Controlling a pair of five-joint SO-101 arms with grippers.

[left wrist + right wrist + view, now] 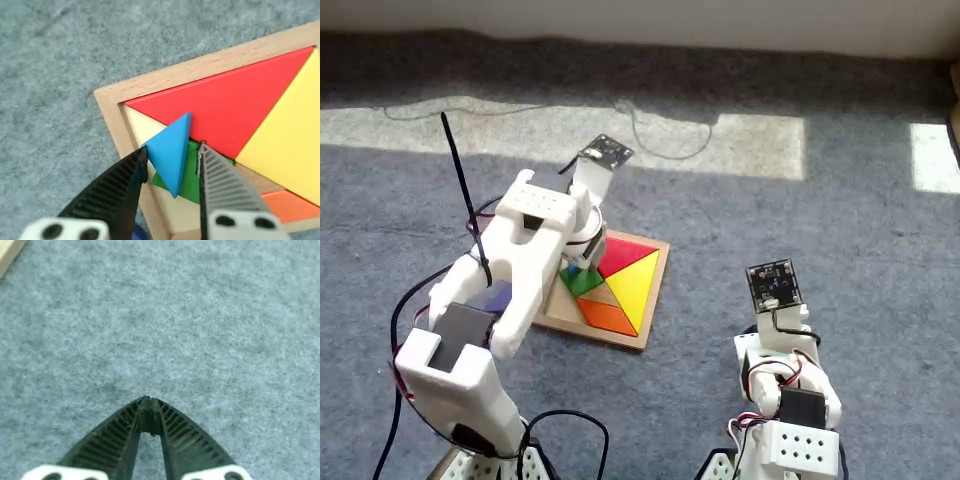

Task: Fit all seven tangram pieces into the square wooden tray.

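Finds the left gripper [172, 149] over a corner of the tray [107, 115], jaws parted either side of a blue triangle [167, 160] lying tilted across a green piece [190, 180] and a red piece [235, 100], one fingertip touching its corner, the other just clear of its edge. Finds a yellow piece [285, 145] and an orange piece [290, 205] seated flat in the tray beside the red piece. Puts the right gripper [150, 412] apart from the tray, over grey carpet [200, 315], jaws closed together.
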